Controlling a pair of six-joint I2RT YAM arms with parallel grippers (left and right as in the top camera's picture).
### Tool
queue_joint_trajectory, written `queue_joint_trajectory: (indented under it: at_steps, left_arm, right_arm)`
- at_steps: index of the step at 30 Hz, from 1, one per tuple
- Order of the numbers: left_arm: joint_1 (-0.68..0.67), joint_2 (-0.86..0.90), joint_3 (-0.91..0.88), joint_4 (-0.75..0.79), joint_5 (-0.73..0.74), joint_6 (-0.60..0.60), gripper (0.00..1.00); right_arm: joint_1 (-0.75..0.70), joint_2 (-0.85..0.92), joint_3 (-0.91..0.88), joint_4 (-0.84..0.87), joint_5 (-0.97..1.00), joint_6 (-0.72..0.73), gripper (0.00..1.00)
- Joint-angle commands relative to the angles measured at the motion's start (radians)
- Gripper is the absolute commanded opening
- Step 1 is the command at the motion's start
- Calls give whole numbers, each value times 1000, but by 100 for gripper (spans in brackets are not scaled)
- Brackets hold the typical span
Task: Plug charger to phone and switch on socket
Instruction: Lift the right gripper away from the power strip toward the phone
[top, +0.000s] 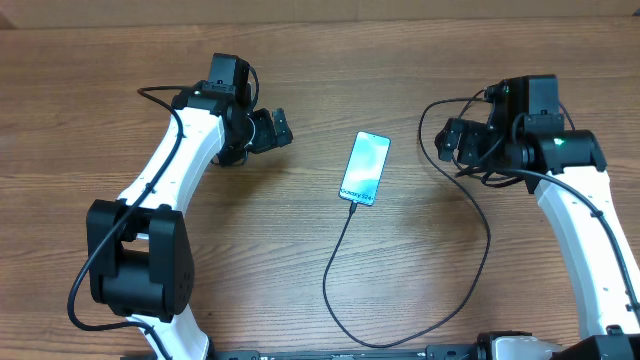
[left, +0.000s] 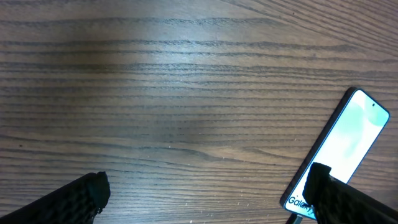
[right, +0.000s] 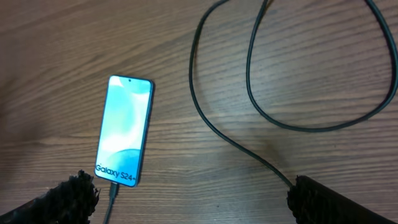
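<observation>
The phone (top: 364, 168) lies flat in the middle of the table with its light blue screen up. It also shows as the phone (right: 123, 130) and the phone (left: 348, 146) in the wrist views. The charger cable (top: 340, 250) meets the phone's lower end with its connector (right: 112, 188) in the port. From there it loops along the front edge and back up to the right. My left gripper (top: 272, 130) hangs open to the left of the phone, nothing between its fingertips (left: 81, 196). My right gripper (top: 455, 141) is open to the phone's right, above the cable loop (right: 249, 93). The socket is out of view.
Both arms' white links (top: 165, 170) run down the left and right sides of the wooden table (top: 300, 60). Thin black robot cables (top: 160, 92) trail behind each wrist. The charger loop (top: 470, 290) occupies the front right of the table.
</observation>
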Motion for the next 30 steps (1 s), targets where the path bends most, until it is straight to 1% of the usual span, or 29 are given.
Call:
queue_joint_trajectory:
  at_steps: [1,6,19,26,30]
  left_arm:
    - [0,-25,1,2,-9,18,100]
    - [0,-25,1,2,-9,18,100]
    - [0,-25,1,2,-9,18,100]
    - [0,-25,1,2,-9,18,100]
    - [0,-25,1,2,-9,18,99]
  right_arm:
    - [0,-18,-41,20,21,-4,100]
    - [0,-18,-118,90,20,-4,100]
    - [0,-18,-300,302,-80,0,100]
    - [0,-26,-349,351,-84,0,100]
    - [0,-39,-385,351,-84,0,100]
